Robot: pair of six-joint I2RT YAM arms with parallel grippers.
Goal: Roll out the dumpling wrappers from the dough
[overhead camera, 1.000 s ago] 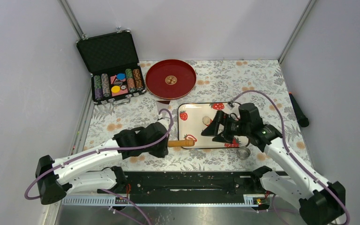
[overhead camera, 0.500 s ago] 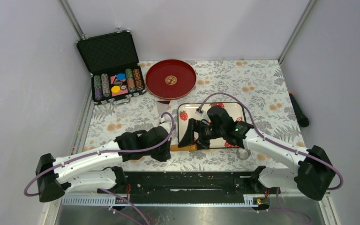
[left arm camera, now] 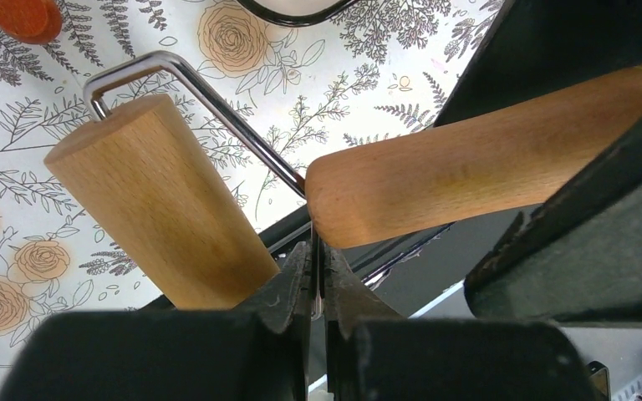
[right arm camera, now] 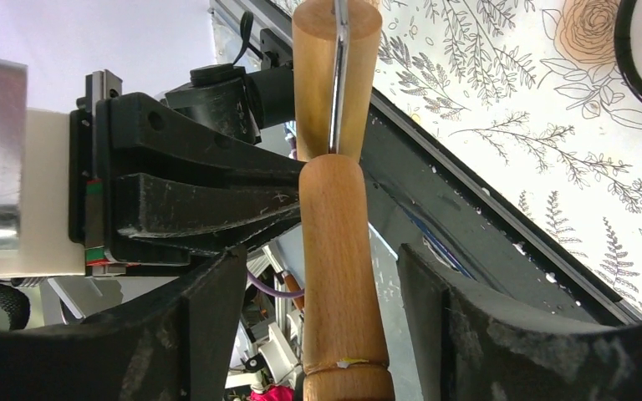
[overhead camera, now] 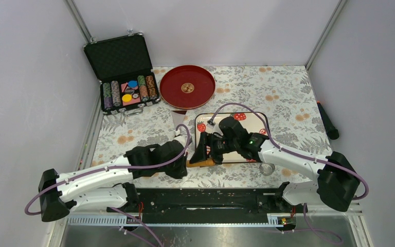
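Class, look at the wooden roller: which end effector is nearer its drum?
Left. The left end effector is shut on the wire frame right beside the roller drum; the right end effector straddles the handle, farther from the drum.

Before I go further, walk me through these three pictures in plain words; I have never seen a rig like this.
These are two robot arms bolted at the near edge of the table, each ending in a two-finger gripper. The wide picture looks down from above and behind them; the other two come from cameras on the wrists. On the table lie a red plate, an open chip case, a strawberry tray and a small metal ring. The left gripper is shut on the wire frame of a wooden roller. The right gripper is open, its fingers on either side of the roller's handle, not touching it. No dough shows; the right arm covers much of the tray.
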